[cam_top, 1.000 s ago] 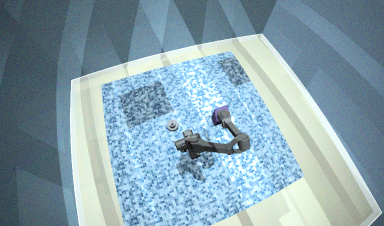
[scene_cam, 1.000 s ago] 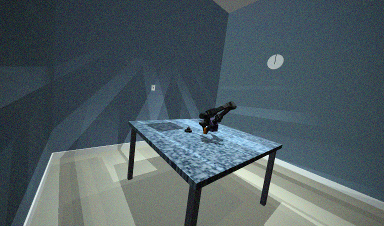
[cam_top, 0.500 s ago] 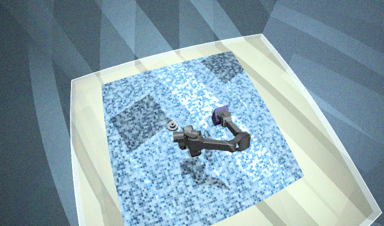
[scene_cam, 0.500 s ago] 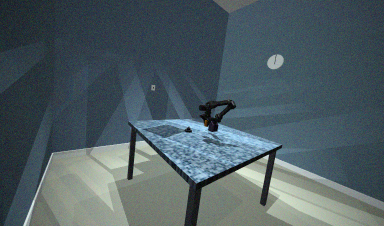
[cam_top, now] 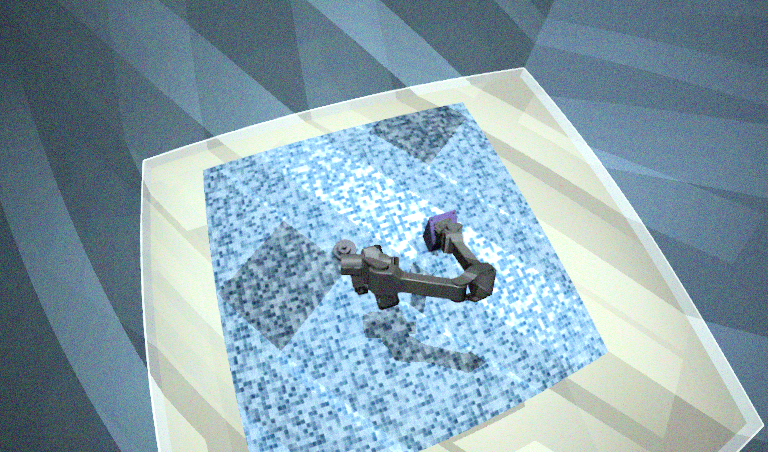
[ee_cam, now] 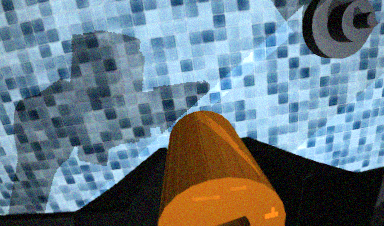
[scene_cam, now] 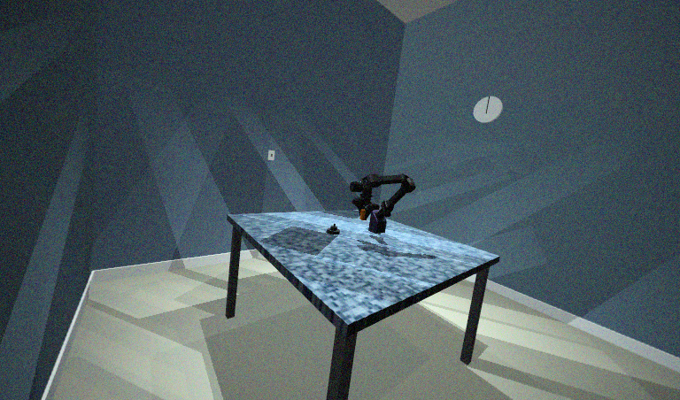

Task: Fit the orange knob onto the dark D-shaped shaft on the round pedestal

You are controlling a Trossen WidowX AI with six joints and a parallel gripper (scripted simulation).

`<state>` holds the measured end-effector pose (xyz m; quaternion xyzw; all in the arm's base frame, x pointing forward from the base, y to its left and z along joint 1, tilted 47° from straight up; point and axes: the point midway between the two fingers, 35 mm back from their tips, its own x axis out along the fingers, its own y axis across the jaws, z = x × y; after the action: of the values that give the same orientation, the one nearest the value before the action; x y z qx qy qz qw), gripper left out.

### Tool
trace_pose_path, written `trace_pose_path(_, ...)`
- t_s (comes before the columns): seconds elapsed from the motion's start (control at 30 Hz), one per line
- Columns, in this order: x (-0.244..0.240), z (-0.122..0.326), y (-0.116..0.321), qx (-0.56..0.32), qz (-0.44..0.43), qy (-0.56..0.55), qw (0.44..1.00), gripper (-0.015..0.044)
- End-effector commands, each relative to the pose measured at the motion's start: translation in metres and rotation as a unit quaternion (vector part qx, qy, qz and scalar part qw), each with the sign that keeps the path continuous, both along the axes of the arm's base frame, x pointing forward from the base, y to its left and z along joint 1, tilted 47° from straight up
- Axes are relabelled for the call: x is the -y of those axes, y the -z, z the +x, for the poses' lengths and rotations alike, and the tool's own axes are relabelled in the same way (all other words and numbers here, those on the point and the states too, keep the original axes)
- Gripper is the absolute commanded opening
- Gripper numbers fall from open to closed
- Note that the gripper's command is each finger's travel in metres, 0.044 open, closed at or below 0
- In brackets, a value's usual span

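Observation:
The orange knob [scene_cam: 362, 214] [ee_cam: 215, 156] is held upright in my gripper [ee_cam: 204, 150], which is shut on it, well above the table. In the wrist view its near end shows part of a dark hole at the bottom edge; the flat side's direction is not clear. The dark round pedestal [cam_top: 339, 253] [scene_cam: 332, 231] [ee_cam: 322, 41] stands on the table, at the upper right of the wrist view, off to one side of the knob. Its thin shaft [scene_cam: 334, 225] [ee_cam: 363, 20] points up and is bare. In the top view the arm hides the knob and the fingers.
The arm's purple base block [cam_top: 432, 233] [scene_cam: 376, 222] stands on the blue mosaic-patterned table [cam_top: 317, 379] [scene_cam: 351, 290]. The bent arm [cam_top: 433, 286] [scene_cam: 388, 179] reaches from it over the table. Dark shadows lie on the table near the pedestal and below the arm.

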<state>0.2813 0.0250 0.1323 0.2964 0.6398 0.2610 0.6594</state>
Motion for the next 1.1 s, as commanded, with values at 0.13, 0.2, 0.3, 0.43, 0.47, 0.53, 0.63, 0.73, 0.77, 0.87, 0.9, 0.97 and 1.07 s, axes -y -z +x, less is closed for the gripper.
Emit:
trace_pose_path(0.13, 0.013, 0.014, 0.015, 0.008, -0.003, 0.001, 1.0, 0.0)
trace_pose_path(0.2, 0.016, 0.017, 0.019, 0.009, -0.003, 0.002, 1.0, 0.0)
trace_pose_path(0.3, 0.021, 0.021, 0.025, 0.01, -0.003, 0.002, 1.0, 0.0)
trace_pose_path(0.43, 0.027, 0.027, 0.034, 0.01, -0.004, 0.002, 1.0, 0.0)
trace_pose_path(0.47, 0.028, 0.028, 0.036, 0.01, -0.004, 0.002, 1.0, 0.0)
trace_pose_path(0.53, 0.031, 0.031, 0.041, 0.01, -0.004, 0.002, 1.0, 0.0)
trace_pose_path(0.63, 0.036, 0.035, 0.048, 0.01, -0.005, 0.002, 1.0, 0.0)
trace_pose_path(0.73, 0.04, 0.038, 0.055, 0.009, -0.005, 0.002, 1.0, 0.0)
trace_pose_path(0.77, 0.042, 0.039, 0.057, 0.009, -0.005, 0.002, 1.0, 0.0)
trace_pose_path(0.87, 0.046, 0.043, 0.065, 0.009, -0.005, 0.002, 1.0, 0.0)
trace_pose_path(0.9, 0.048, 0.044, 0.067, 0.009, -0.005, 0.002, 1.0, 0.0)
trace_pose_path(0.97, 0.051, 0.046, 0.072, 0.009, -0.006, 0.002, 1.0, 0.0)
trace_pose_path(1.07, 0.055, 0.049, 0.08, 0.009, -0.006, 0.002, 1.0, 0.0)
